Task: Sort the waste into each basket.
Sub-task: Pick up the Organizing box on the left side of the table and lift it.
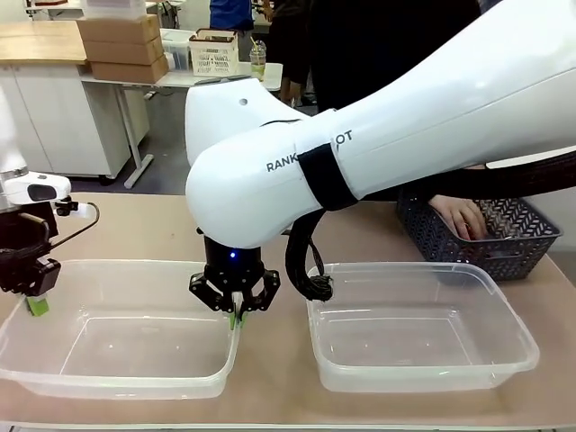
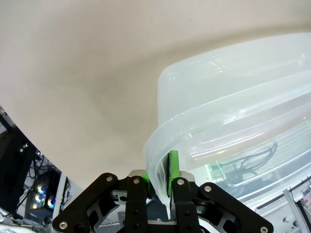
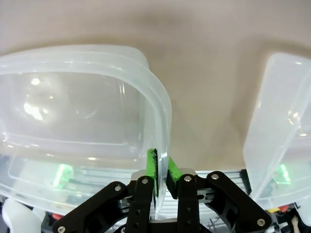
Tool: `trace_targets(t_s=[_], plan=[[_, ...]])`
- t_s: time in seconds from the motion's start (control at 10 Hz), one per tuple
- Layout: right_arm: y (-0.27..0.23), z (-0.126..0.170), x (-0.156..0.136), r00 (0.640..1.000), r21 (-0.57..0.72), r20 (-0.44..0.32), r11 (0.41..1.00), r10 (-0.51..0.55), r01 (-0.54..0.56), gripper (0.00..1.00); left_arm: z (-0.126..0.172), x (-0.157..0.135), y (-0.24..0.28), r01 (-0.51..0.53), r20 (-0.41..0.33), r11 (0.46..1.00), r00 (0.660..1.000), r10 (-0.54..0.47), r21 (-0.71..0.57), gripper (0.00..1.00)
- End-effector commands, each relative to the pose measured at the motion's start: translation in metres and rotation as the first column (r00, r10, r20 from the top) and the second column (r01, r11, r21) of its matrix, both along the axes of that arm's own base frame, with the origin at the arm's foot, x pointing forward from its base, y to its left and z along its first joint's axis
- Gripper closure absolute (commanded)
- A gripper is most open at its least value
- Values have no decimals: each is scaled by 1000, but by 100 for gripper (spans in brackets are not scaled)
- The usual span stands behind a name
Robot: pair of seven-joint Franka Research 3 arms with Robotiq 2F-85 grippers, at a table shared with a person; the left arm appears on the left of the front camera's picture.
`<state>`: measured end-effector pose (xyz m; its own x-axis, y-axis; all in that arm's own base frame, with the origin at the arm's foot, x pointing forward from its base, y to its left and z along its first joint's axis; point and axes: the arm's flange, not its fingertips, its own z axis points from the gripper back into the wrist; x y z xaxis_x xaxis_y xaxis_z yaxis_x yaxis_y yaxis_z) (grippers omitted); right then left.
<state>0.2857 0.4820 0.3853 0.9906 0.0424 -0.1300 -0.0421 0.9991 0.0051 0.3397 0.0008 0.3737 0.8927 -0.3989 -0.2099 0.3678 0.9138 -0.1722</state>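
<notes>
Two clear plastic baskets stand side by side at the table's near edge, and nothing lies in either. My left gripper (image 1: 36,303) is shut on the left wall of the left basket (image 1: 117,360). In the left wrist view that gripper (image 2: 164,171) pinches the rolled rim (image 2: 194,116) between its green pads. My right arm reaches across the middle. Its gripper (image 1: 236,315) is shut on the same basket's right rim, which in the right wrist view (image 3: 160,167) runs between the pads. The right basket (image 1: 423,369) stands untouched. No cans or bottles show.
At the far right sits a dark grey lattice basket (image 1: 531,236) with a person's hand (image 1: 460,216) reaching into it. Bare tan tabletop (image 1: 135,229) lies behind the baskets. A narrow gap (image 1: 274,360) separates the two baskets.
</notes>
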Motion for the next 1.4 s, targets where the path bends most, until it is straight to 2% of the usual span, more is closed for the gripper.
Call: trace_targets(t_s=[0.0,0.1,0.2,0.4,0.6,0.7,0.8,0.9,1.0,1.2,1.3], plan=[[-30,13,11,1000,-92,-8,996,-14,13,100,6,-45,15,49,47,998,998,-48,-36,100],[-41,25,16,1000,-109,-14,994,-22,20,100,29,-41,17,58,90,998,994,-55,-39,100],[-53,42,19,999,-107,-23,994,-33,31,100,56,-36,15,117,90,992,989,-113,-41,100],[-80,79,16,998,-115,-69,993,-7,-1,100,103,-13,-1,113,171,993,978,-117,34,100],[-105,100,17,996,-151,-77,988,-47,35,100,143,11,-28,136,275,990,951,-138,26,100],[-118,104,19,993,-172,-101,984,-61,43,100,163,19,-41,132,353,991,928,-121,-7,100],[-131,106,23,992,-176,-108,983,-62,42,100,176,25,-48,157,364,985,924,-119,-76,100],[-148,103,27,995,-117,-64,991,-73,65,100,148,1,-65,140,281,989,952,-121,-49,100],[-86,122,21,994,-26,-45,995,-98,97,100,148,1,-65,140,281,989,952,-121,-49,100],[-86,122,21,994,-26,-45,995,-98,97,100,148,1,-65,140,281,989,952,-121,-49,100],[-91,127,23,995,-2,-45,996,-92,92,94,146,8,-85,131,281,988,954,-105,-77,94]])
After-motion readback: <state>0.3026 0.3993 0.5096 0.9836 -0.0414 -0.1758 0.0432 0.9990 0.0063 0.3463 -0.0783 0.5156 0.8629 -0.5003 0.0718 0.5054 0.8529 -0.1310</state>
